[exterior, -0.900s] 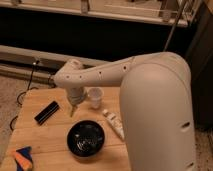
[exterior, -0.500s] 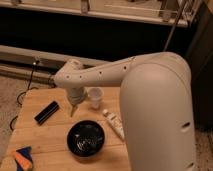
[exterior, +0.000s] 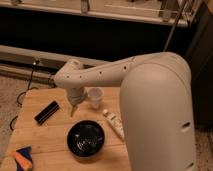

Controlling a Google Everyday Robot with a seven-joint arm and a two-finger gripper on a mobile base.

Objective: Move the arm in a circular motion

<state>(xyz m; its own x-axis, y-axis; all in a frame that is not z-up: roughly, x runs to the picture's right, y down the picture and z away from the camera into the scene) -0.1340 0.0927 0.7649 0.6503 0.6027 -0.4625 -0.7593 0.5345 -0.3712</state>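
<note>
Arm (exterior: 150, 115) fills the right side and reaches left over the wooden table (exterior: 37, 137), wrist bent down. And there's the gripper (exterior: 74, 109), hanging tip-down between the black bar (exterior: 46, 111) and the white cup (exterior: 95, 97), up and left of the black bowl (exterior: 86, 139) (open or closed, I cannot tell). A white tube (exterior: 115, 124) lies just right of the bowl.

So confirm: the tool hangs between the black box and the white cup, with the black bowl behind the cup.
One slip: the camera view shows the black bowl in front of the white cup, nearer the camera. The tool does hang between the black box and the cup.
</note>
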